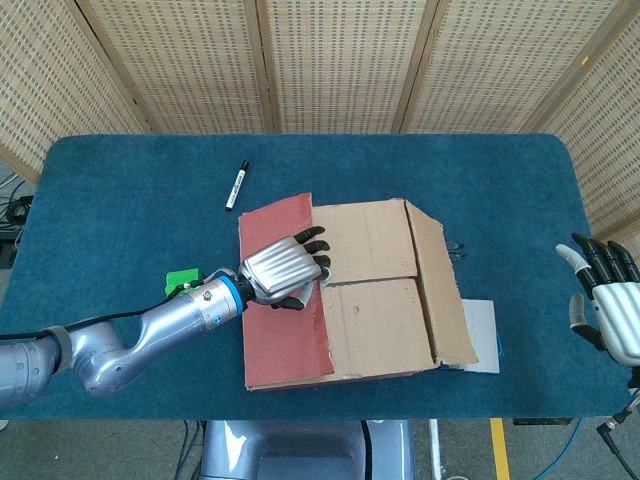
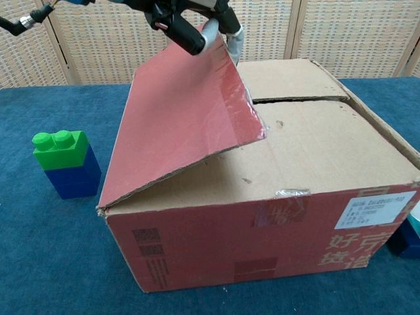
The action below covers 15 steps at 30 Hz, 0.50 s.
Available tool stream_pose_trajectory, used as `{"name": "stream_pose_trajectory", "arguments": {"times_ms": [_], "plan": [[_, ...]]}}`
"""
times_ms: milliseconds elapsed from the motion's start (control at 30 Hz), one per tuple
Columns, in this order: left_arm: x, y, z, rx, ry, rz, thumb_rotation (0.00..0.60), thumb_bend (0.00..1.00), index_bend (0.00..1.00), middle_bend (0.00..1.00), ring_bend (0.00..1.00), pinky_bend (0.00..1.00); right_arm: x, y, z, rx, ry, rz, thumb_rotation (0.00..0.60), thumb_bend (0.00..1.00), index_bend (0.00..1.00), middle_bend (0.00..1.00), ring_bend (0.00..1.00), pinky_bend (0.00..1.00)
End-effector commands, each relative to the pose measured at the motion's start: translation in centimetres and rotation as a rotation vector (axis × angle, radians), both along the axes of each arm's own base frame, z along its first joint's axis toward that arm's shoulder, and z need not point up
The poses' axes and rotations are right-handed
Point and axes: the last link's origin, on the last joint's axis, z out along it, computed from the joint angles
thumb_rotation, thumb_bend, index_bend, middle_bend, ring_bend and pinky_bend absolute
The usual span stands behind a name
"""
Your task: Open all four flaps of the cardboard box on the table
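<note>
A: Left robot hand (image 1: 283, 268), head view: fingers hooked over the free edge of the red flap (image 1: 285, 330), clamped on it. Flap is lifted off the top of the cardboard box (image 1: 385, 290), tilted up toward the left. Box sits near the middle of the counter (image 1: 130, 210), nearer its front edge.

B: Right robot hand (image 1: 605, 300)?

A: At the far right edge of the counter, well apart from the box, fingers spread, holding nothing. Two brown flaps remain down; a seam shows between them.

B: Other items, same view?

A: Black marker (image 1: 236, 185) beyond the box on the left. Green block (image 1: 183, 283) just left of the box, partly hidden by the arm. White sheet (image 1: 484, 335) peeking out at the box's right side.

B: Chest view?

A: Left robot hand (image 2: 193, 26) only partly in frame at the top, fingertips wrapped on the middle of the flap's free edge. Flap (image 2: 177, 125) raised like a ramp, hinge along the left wall. Green block stacked on a blue one (image 2: 65, 164), left of the box. Glossy tape strip on the flap edge.

B: Risks?

A: My judgement: the grip is on an edge with slick tape, so the flap may slip and drop shut. Pulling left could also drag the light box toward the blocks.

B: Surface, room?

A: Dark blue carpet-like cover on the counter. Woven panel screens (image 1: 330, 60) behind.
</note>
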Motion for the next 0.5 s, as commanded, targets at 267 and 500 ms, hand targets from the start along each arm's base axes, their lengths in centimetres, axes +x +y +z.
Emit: {"name": "stream_pose_trajectory", "arguments": {"times_ms": [267, 500], "plan": [[-0.8, -0.8, 3.8, 0.05, -0.045, -0.005, 0.316, 0.94, 0.46, 0.34, 0.15, 0.0, 0.6, -0.4, -0.3, 0.012, 0.006, 0.014, 0.6, 0.78, 0.1, 0.03, 0.0, 0.0], [-2.3, -1.3, 6.4, 0.092, -0.071, -0.001, 0.317, 0.94, 0.46, 0.34, 0.15, 0.0, 1.1, -0.6, -0.7, 0.021, 0.005, 0.026, 0.6, 0.78, 0.1, 0.03, 0.0, 0.0]]}}
